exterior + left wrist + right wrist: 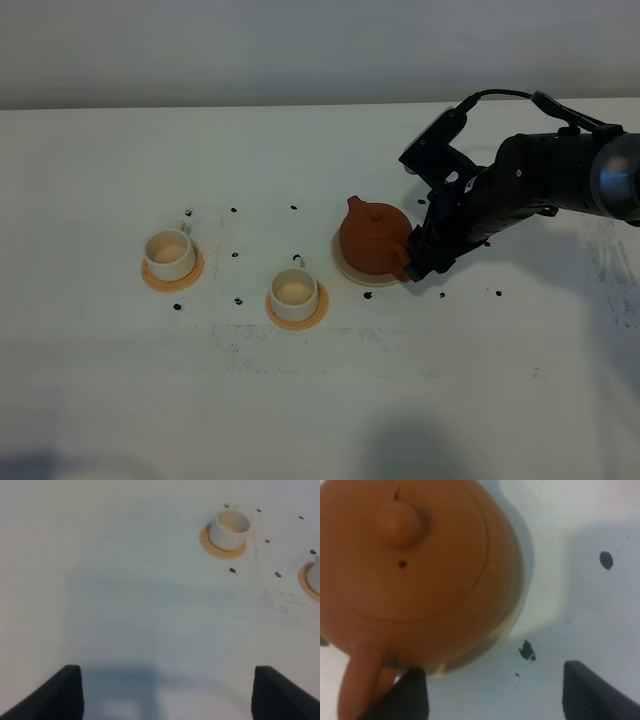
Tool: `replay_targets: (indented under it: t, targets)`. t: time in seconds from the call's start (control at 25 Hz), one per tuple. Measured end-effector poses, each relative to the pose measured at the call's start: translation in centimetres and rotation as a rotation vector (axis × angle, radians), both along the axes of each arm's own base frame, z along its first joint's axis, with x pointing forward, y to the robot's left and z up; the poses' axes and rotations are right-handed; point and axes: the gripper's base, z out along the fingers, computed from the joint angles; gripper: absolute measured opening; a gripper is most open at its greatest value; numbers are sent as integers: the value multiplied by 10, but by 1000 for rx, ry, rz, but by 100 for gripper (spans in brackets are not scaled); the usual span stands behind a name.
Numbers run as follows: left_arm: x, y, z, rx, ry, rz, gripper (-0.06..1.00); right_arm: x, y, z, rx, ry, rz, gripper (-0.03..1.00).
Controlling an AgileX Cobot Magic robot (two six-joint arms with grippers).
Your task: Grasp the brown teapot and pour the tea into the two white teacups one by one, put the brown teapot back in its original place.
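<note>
Right pincer [495,695] spread beside teapot [420,580] handle [360,680]; teacups [293,290] on coasters [275,313] well apart.

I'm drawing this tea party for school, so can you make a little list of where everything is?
teapot: upright on the saucer, lid on
cups: two, each on its own orange coaster
right hand: open, beside the teapot's handle, not holding it
left hand: open, over bare table
</note>
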Motion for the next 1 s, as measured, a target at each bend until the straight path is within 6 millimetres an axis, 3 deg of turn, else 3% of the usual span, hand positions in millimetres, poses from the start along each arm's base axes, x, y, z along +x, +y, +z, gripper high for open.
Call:
replay_targets:
  t: [1.0]
  targets:
    - [0, 0, 0, 0, 0, 0, 68, -3, 3, -8, 16, 45, 30, 57]
